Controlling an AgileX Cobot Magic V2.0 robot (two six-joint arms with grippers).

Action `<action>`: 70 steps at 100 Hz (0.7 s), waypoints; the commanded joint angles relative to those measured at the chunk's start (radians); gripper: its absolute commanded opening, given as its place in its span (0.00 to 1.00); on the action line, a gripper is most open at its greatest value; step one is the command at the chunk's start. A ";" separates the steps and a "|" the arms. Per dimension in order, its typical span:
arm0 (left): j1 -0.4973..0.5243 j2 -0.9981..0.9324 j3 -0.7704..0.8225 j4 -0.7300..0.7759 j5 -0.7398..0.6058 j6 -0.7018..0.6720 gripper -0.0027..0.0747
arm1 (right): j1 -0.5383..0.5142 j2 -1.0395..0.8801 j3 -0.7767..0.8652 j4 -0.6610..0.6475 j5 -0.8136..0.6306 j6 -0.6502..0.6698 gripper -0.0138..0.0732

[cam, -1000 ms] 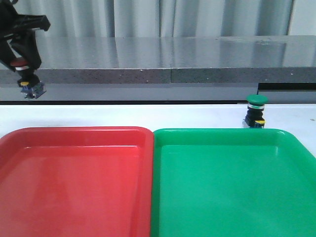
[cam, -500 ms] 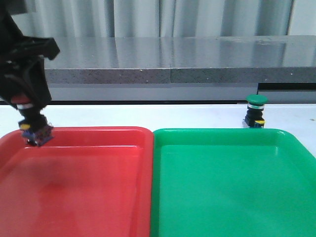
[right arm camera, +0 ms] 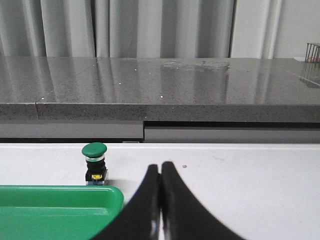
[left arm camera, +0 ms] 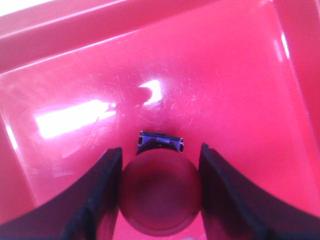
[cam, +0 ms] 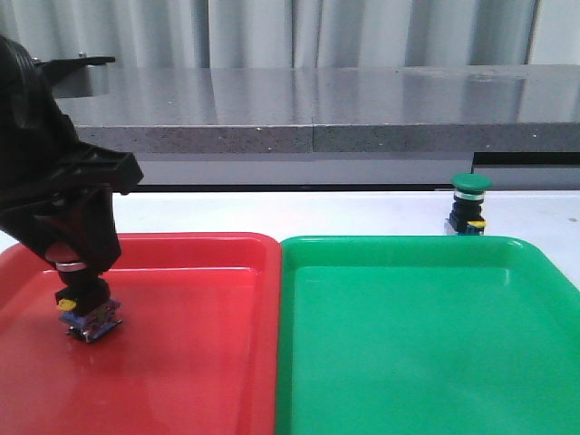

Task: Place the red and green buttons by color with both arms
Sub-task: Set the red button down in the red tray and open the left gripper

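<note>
black two-fingered arms

left gripper [left arm camera: 160, 192] has matte black, curved, broad fingers [left arm camera: 102, 200]; its housing is angular black plastic. right gripper [right arm camera: 160, 200] shows slim, tapering glossy black fingers.

No legible text, seemingly.

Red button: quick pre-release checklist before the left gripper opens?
1. Red button held by left gripper: ok.
2. Button over red tray, not the green tray: ok.
3. Button base touching tray floor: cannot tell.
4. Button upright: ok, roughly.
5. Green button standing on the table outside its tray: not ok.
6. Right gripper shut, empty: ok.
</note>
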 commanded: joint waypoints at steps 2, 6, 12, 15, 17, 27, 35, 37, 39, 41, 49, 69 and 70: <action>-0.010 -0.029 -0.023 -0.008 -0.034 -0.008 0.38 | -0.003 -0.022 -0.019 -0.009 -0.073 -0.001 0.08; -0.010 -0.029 -0.025 -0.008 -0.036 -0.008 0.46 | -0.003 -0.022 -0.019 -0.009 -0.073 -0.001 0.08; -0.010 -0.029 -0.025 -0.008 -0.036 -0.008 0.58 | -0.003 -0.022 -0.019 -0.009 -0.073 -0.001 0.08; -0.010 -0.029 -0.025 -0.008 -0.036 -0.008 0.62 | -0.003 -0.022 -0.019 -0.009 -0.073 -0.001 0.08; -0.010 -0.029 -0.025 -0.008 -0.034 -0.008 0.64 | -0.003 -0.022 -0.019 -0.009 -0.073 -0.001 0.08; -0.010 -0.034 -0.025 -0.008 -0.030 -0.008 0.67 | -0.003 -0.022 -0.019 -0.009 -0.073 -0.001 0.08; -0.010 -0.050 -0.025 -0.008 -0.030 -0.008 0.67 | -0.003 -0.022 -0.019 -0.009 -0.073 -0.001 0.08; -0.010 -0.056 -0.025 -0.008 -0.030 -0.008 0.67 | -0.003 -0.022 -0.019 -0.009 -0.073 -0.001 0.08; -0.010 -0.063 -0.025 -0.008 -0.030 -0.008 0.67 | -0.003 -0.022 -0.019 -0.009 -0.073 -0.001 0.08; -0.010 -0.071 -0.025 -0.008 -0.030 -0.008 0.67 | -0.003 -0.022 -0.019 -0.009 -0.073 -0.001 0.08; -0.010 -0.109 -0.025 -0.008 -0.029 -0.008 0.67 | -0.003 -0.022 -0.019 -0.009 -0.073 -0.001 0.08; -0.010 -0.269 -0.025 -0.008 -0.046 -0.015 0.54 | -0.003 -0.022 -0.019 -0.009 -0.073 -0.001 0.08; -0.010 -0.276 -0.025 -0.008 -0.045 -0.015 0.53 | -0.003 -0.022 -0.019 -0.009 -0.073 -0.001 0.08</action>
